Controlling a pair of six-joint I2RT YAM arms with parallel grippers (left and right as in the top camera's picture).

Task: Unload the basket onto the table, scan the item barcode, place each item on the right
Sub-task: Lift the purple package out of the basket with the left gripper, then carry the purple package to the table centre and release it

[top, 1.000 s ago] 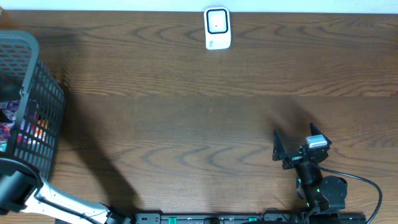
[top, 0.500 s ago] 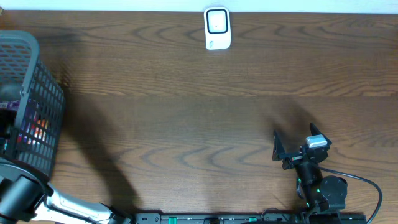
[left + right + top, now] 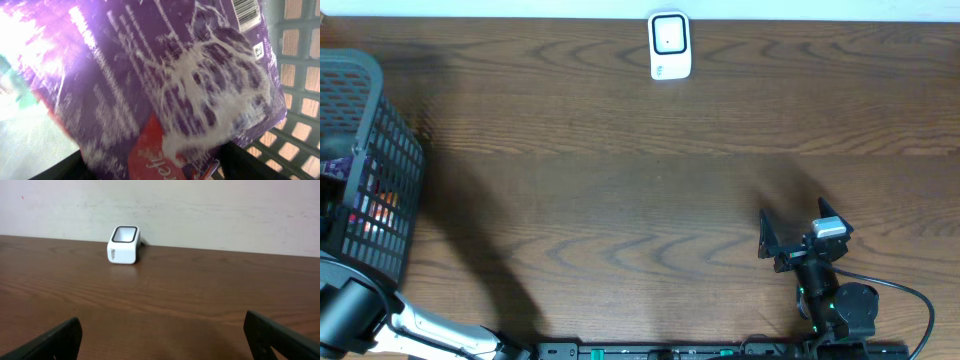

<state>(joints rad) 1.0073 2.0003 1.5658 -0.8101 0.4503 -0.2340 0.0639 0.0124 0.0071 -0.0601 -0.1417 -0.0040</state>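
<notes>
My left gripper (image 3: 150, 170) is down inside the dark mesh basket (image 3: 390, 150). Its two dark fingers (image 3: 250, 162) stand wide apart on either side of a crinkled purple packet (image 3: 165, 75). The packet fills the left wrist view, and a barcode (image 3: 246, 12) shows at its top right corner. A red patch of the packet's print shows between the fingers. The white scanner (image 3: 670, 45) stands at the table's far edge and also appears in the right wrist view (image 3: 123, 245). My right gripper (image 3: 797, 228) rests open and empty near the front right.
The basket's wall (image 3: 295, 65) rises close on the right of the left gripper, and several colourful packs lie inside it. The left arm (image 3: 360, 320) reaches in from the front left corner. A pale wall stands behind the scanner.
The left arm's near link has shifted slightly to the right and toward the front edge as the gripper sank into the basket. The right arm and the scanner have not moved.
</notes>
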